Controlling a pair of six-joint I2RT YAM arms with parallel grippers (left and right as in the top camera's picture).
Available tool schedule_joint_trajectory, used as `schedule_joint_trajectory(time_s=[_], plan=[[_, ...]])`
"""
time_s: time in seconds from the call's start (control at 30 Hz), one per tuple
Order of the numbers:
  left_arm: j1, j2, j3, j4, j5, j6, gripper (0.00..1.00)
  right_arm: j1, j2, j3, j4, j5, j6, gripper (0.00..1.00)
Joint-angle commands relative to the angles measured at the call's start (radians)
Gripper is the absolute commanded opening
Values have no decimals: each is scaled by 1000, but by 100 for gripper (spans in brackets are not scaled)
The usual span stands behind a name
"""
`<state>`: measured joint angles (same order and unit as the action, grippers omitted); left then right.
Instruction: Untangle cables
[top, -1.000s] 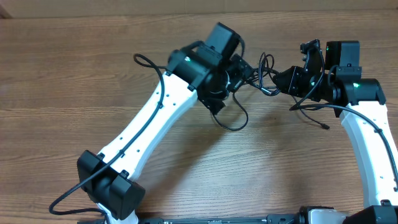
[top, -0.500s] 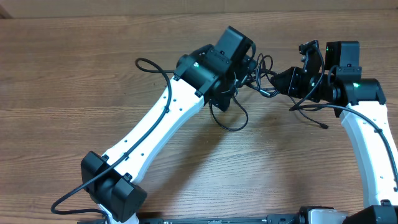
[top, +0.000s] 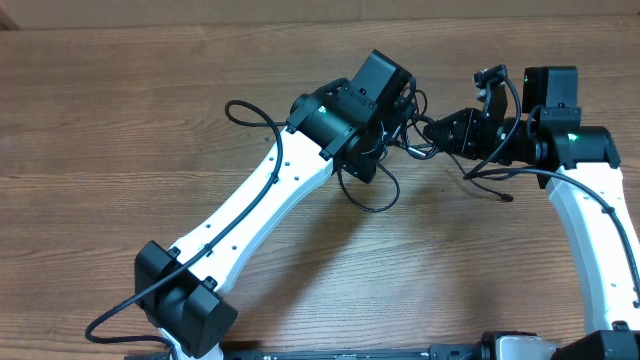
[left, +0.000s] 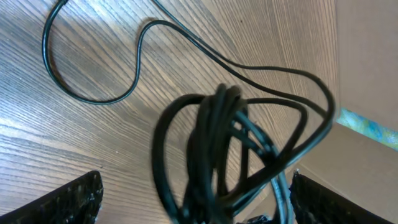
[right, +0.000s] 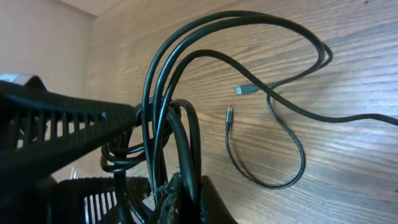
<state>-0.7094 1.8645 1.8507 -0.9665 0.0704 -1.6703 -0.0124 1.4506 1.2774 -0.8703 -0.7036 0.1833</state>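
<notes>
Seemingly a robotics lab: two white robot arms (top: 250, 215) at a wood-grain table (top: 100, 120) (beige board (right: 37, 37) behind)

Black cables (left: 214, 143), one silver-tipped; a brown table (top: 100, 120) with fine wood grain; white arms (top: 250, 215) with black joints.

No readable text, labels or numbers anywhere.

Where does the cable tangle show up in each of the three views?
Overhead: cable tangle upper centre, slightly right.
Left wrist: low centre, inside the open left gripper.
Right wrist: left of centre, running down into the shut right gripper.
Shared landmark: wooden table.
</notes>
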Motion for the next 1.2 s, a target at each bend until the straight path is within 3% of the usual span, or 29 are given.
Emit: schedule_joint_trajectory(time_s=[0.0,0.17,0.27,0.43,0.6,0.77,1.17], plan=[[0,-20,-5,8,-3,-14,95,6,-1,24,-12,-35,2,4],[0,-20,-5,13,-3,-14,78,6,-1,23,-14,-31,2,4],[0,-20,-5,11,-3,-13,73,6,-1,23,-14,-31,2,4],[0,-20,-5,11,-3,-13,49,6,-1,23,-15,-32,3,4],[0,-20,-5,6,-3,-13,34,6,-1,23,-18,-31,2,4],[0,-20,-5,3,-3,-13,6,6,-1,23,-19,-31,2,4],[14,-21,-5,-2,2,127,4,6,-1,18,-23,31,2,4]])
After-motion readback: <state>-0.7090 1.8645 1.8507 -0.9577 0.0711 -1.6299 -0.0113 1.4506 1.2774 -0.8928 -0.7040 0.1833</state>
